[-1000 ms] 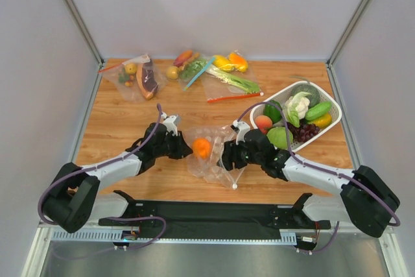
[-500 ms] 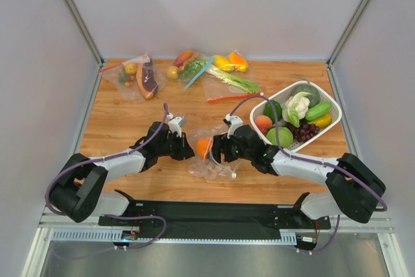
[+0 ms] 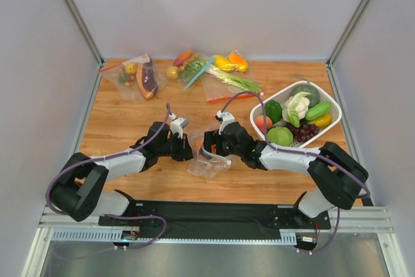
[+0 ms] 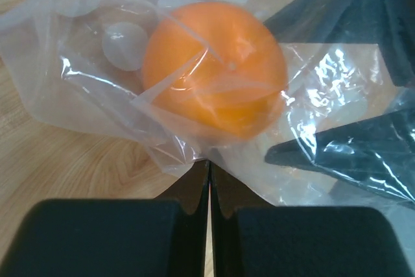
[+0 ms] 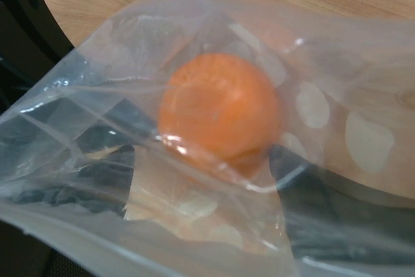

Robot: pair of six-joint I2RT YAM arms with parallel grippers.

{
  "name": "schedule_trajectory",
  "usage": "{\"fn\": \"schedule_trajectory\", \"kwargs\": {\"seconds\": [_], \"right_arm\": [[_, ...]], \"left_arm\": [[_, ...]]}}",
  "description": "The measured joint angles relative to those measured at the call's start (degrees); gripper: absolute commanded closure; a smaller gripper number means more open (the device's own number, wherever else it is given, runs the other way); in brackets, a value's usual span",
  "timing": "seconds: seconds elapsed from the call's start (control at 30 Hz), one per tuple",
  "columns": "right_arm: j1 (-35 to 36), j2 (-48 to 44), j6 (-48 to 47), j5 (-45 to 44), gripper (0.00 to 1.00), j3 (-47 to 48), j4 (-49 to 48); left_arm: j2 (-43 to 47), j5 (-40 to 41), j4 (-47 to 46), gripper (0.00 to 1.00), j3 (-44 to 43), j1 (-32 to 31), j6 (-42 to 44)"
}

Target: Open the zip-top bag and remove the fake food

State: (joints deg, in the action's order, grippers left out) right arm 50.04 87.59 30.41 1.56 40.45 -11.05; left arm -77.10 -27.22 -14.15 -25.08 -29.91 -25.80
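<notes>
The zip-top bag (image 3: pixel 211 163) is clear with pale dots and lies crumpled at the table's middle. The orange (image 4: pixel 214 69) is inside it and is largely hidden in the top view. My left gripper (image 4: pixel 209 163) is shut on the bag's plastic edge (image 4: pixel 175 150), just below the orange. My right gripper (image 5: pixel 214 180) is open, and its dark fingers (image 5: pixel 337 189) show through the plastic on either side of the orange (image 5: pixel 220 108). The white cauliflower (image 3: pixel 298 105) and the long green piece (image 3: pixel 318 110) lie in the basket.
A white basket (image 3: pixel 327 95) with other toy fruit stands at the right. Other clear bags of toy food (image 3: pixel 139 76) (image 3: pixel 227 76) lie along the back edge. The two grippers (image 3: pixel 185 149) (image 3: pixel 209 142) are close together over the bag.
My right gripper has slid left to the orange and opened wider. My left gripper has shut on the bag's edge, and the bag has bunched up between them.
</notes>
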Motion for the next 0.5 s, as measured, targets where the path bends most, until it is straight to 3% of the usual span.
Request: {"fn": "schedule_trajectory", "kwargs": {"seconds": [0.37,0.5], "right_arm": [[3.1,7.3,-0.1,-4.1,0.12,4.8,0.7],[4.2,9.0,0.0,-5.1,0.18,5.5,0.6]], "left_arm": [[-0.1,0.0,1.7,1.0,-0.1,0.5,0.7],[-0.1,1.1,2.7,1.0,-0.1,0.7,0.9]]}}
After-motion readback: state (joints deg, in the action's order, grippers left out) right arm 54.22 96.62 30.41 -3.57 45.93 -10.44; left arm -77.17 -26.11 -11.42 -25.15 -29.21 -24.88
